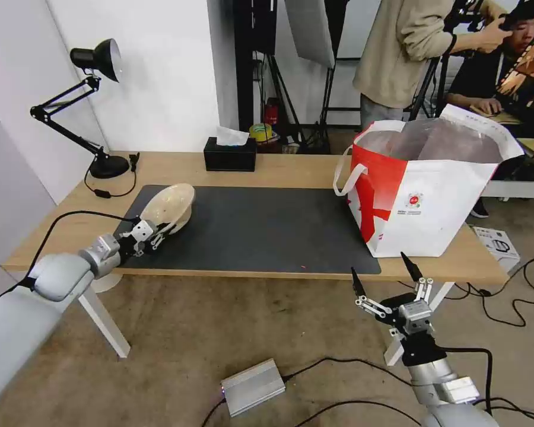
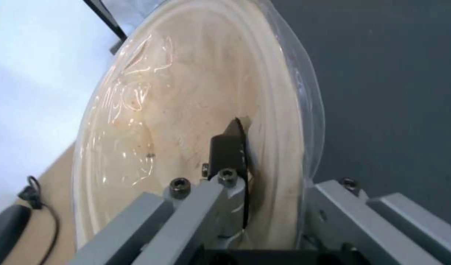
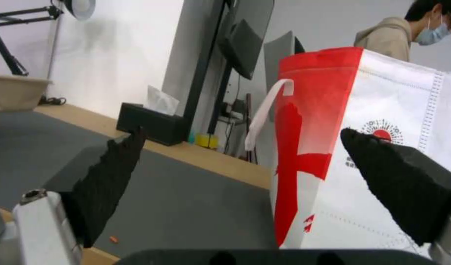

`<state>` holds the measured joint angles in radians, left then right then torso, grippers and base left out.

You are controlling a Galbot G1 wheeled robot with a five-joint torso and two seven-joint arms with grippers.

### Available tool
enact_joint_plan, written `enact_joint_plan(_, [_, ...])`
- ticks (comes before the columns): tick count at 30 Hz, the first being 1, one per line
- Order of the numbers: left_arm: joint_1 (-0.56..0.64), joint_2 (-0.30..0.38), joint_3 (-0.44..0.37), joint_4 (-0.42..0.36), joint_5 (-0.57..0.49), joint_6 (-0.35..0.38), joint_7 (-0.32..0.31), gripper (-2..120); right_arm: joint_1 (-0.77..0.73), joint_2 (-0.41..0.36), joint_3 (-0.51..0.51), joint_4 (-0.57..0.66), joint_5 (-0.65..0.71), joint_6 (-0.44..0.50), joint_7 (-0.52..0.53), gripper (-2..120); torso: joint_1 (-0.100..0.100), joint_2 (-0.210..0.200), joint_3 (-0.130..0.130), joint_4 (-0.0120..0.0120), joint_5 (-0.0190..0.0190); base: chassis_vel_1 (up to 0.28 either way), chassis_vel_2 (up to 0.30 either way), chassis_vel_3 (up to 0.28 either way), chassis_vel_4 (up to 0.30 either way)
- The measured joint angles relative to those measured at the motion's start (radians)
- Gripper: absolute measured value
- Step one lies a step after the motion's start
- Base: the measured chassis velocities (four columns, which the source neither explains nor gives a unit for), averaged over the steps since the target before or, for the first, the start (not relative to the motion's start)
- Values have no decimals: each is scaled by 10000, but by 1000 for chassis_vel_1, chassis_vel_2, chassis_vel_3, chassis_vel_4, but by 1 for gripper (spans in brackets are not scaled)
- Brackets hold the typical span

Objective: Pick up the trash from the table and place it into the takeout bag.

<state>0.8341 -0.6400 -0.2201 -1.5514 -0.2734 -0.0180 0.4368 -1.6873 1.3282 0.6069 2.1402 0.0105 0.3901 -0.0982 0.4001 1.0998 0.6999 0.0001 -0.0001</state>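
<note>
The shallow beige bowl [image 1: 169, 204] of the trash is tipped up on edge over the left end of the dark grey mat [image 1: 261, 231] on the table [image 1: 279, 172]. My left gripper [image 1: 159, 232] is shut on the bowl's near rim. In the left wrist view one black finger [image 2: 230, 143] lies inside the bowl [image 2: 186, 103] and the other is hidden behind the rim. The red-and-white takeout bag [image 1: 427, 201] stands open at the table's right end. My right gripper [image 1: 381, 268] hangs open in front of the table, higher than its top, facing the bag [image 3: 382, 165].
A black tissue box [image 1: 229, 154] and a black desk lamp [image 1: 95, 59] stand along the table's back edge. A silver box [image 1: 252, 385] and cables lie on the floor in front. People stand behind the table's right end.
</note>
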Motion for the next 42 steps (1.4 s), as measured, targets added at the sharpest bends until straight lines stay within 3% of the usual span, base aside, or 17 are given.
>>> enact_joint_plan(13, [132,837,-729,-1361,-835,-28,-10,2,0,1,0,0,0,0,0,100,0,1,0,0,1,0,0,0,0])
enact_joint_plan(24, [-666,1326,-583,-2434,-1749,-23,-283,2,0,0,0,0,0,0,0,100,-1,1,0,0,1,0,0,0,0])
enact_joint_plan(31, [-2244,1640,428,-2846,-2300,-61,-625,2,0,1,0,0,0,0,0,100,-1,2,0,0,1,0,0,0,0])
enact_joint_plan(33, [-3433,1698,1266,-2859,-2610,-41,-746,2,0,0,0,0,-1,0,0,100,-1,2,0,-1,1,0,0,0,0])
enact_joint_plan(35, [-3652,1699,1426,-2851,-2654,-38,-779,2,0,-2,0,0,0,0,0,100,-1,2,0,-1,2,0,0,0,0])
enact_joint_plan(42, [-6187,1226,3681,-2352,-2838,19,-1023,2,0,-1,0,-1,-1,0,0,100,-1,2,1,-1,1,0,0,0,0])
